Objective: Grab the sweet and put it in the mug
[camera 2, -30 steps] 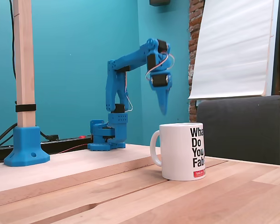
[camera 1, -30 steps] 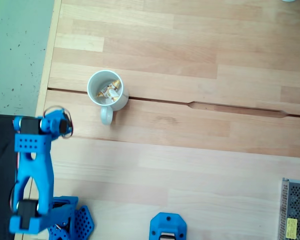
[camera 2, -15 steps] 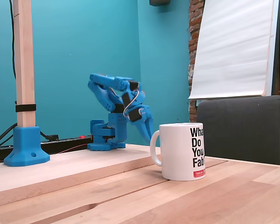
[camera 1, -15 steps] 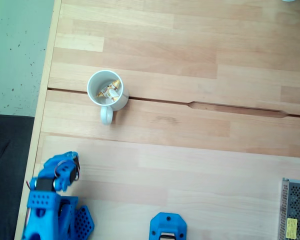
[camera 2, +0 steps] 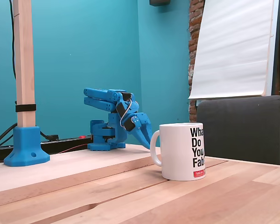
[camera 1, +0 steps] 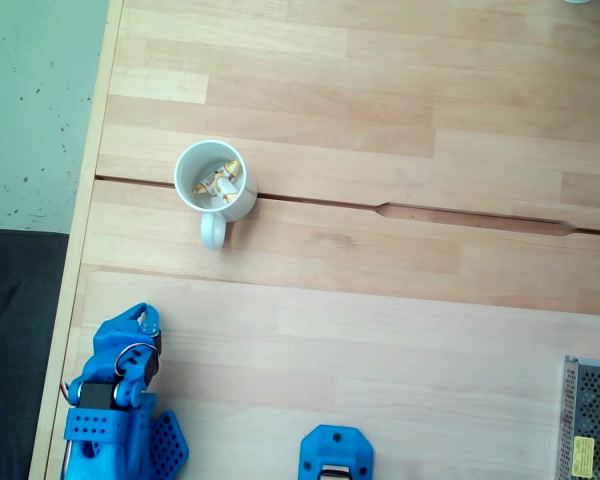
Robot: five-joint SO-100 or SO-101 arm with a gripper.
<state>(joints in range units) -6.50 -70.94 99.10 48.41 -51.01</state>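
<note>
In the fixed view from above, the blue arm (camera 1: 115, 400) sits folded at the lower left, its fingers (camera 1: 140, 322) pointing up the picture toward the mug (camera 1: 215, 180), which stands well apart from them, further up and a little to the right. The fingers carry nothing that can be seen; whether they are together or slightly apart cannot be told, since the tips are small here and partly hidden behind the mug's handle in the side view.

Inside the mug, small wrapped candies with golden-orange twisted ends lie on the white bottom. The sweet (camera 1: 217, 183) looks to be among them, though the pieces are too tiny and bunched to count with confidence. Its handle points down the picture, toward the fingers.

Judged from this, the task appears finished: the sweet is in the mug, no candy lies loose on the tabletop (camera 1: 400, 300), and what remains is at most the arm settling at rest.

In the side view, the arm (camera 2: 109, 116) is tucked low over its base, upper links doubled back and nearly level, with the fingers (camera 2: 147, 136) slanting downward just above the tabletop, beyond and left of the mug (camera 2: 183, 151).
</note>
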